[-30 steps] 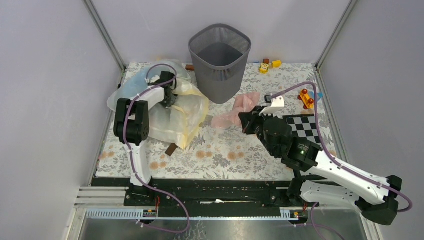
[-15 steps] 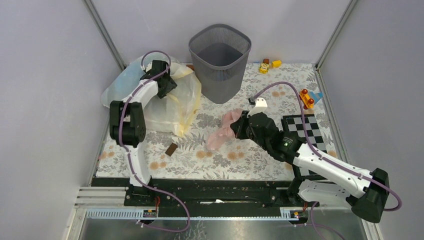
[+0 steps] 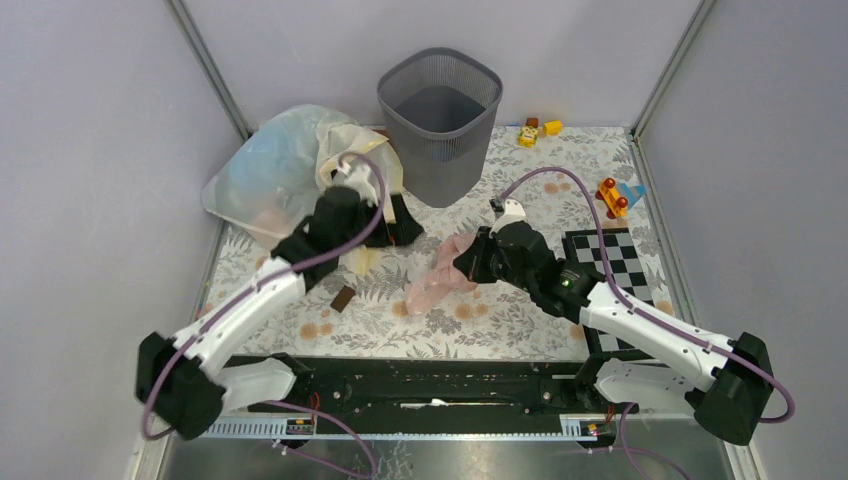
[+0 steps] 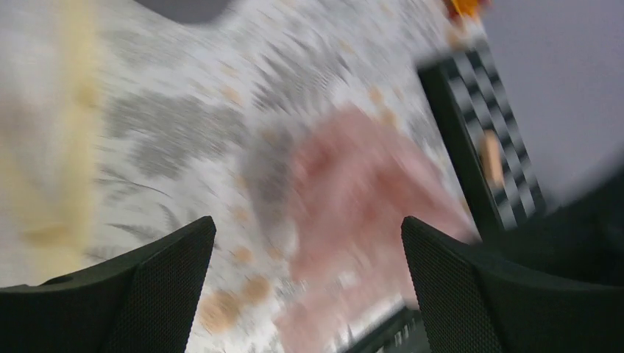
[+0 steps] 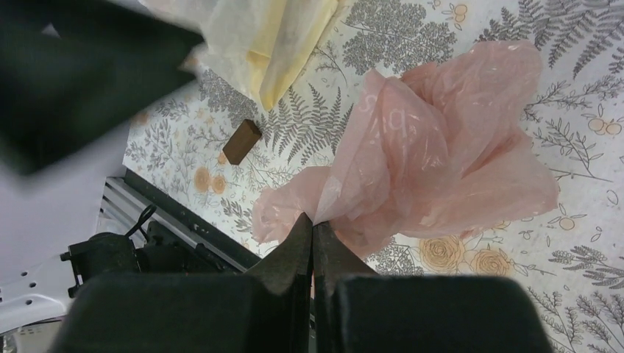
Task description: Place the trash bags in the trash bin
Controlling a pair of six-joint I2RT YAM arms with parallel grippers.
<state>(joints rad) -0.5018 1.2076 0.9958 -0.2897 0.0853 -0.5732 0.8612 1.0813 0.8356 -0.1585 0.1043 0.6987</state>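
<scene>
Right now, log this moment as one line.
left gripper: open | right gripper: shut on crinkly pale-pink plastic bag | dark grey mesh wastebasket: upright, bag not inside

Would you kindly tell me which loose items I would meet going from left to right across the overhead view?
Large whitish bag → pink trash bag → yellow toy blocks → red toy.

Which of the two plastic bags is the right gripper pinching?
The small pale-pink bag mid-table, pinched in the shut right gripper; the large whitish bag with the yellow rim sits back left.
</scene>
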